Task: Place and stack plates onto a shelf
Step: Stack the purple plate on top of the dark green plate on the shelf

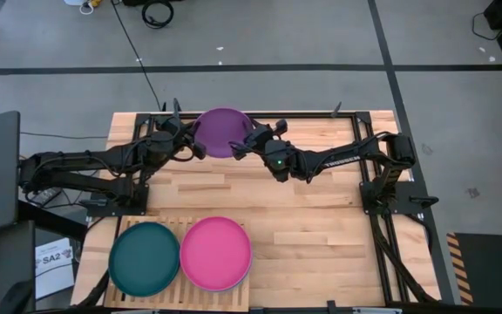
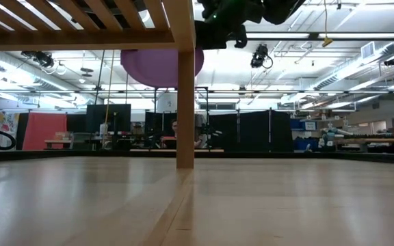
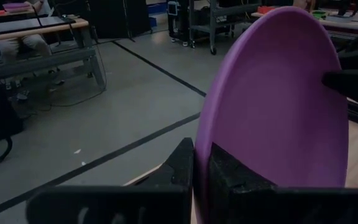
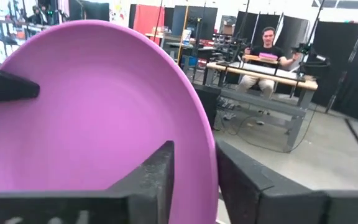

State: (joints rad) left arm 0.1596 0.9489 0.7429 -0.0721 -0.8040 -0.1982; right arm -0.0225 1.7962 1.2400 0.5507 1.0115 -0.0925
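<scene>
Two hands flank the purple plate (image 1: 222,131), raised above the tabletop's (image 1: 321,218) far edge. The left hand (image 1: 192,146) is clamped on its rim; the right hand (image 1: 244,146) is parted. Full release by the right hand should precede carrying to the shelf (image 1: 174,223).

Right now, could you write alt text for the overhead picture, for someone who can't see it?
Two dark robot arms hold a purple plate between them at the far edge of a wooden table, the left hand and right hand at opposite rims. Nearer, a teal plate and a magenta plate rest side by side on a slatted wooden shelf.
</scene>
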